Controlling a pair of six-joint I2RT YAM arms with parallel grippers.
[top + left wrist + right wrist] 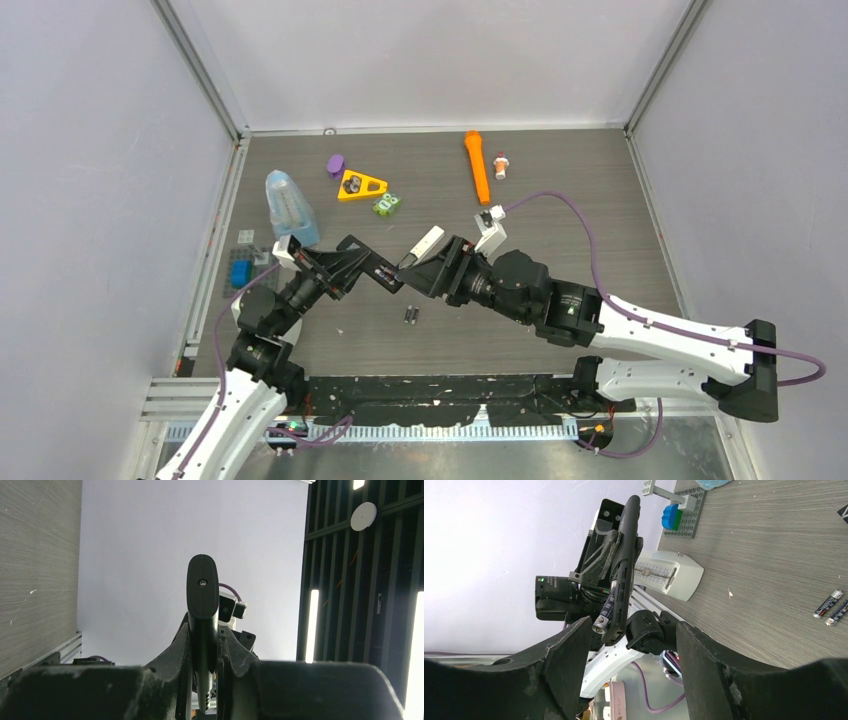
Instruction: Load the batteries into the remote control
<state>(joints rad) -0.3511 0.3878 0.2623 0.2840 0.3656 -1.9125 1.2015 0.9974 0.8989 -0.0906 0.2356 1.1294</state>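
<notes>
Right wrist cam: left hand [205,640] clamps the remote control [624,555], right hand [631,630] open, facing a half-seated battery [605,614]; probably needs pushing home, spares [831,607] at 3 o'clock.

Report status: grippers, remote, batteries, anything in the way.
Left gripper shut on remote, held level. Right gripper open, astride its battery end. One battery seated; two batteries loose on table. Nothing in the way.

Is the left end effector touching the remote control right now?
Touching. The left wrist view shows both fingers of the left end effector pressed against the sides of the remote control, with no gap.
</notes>
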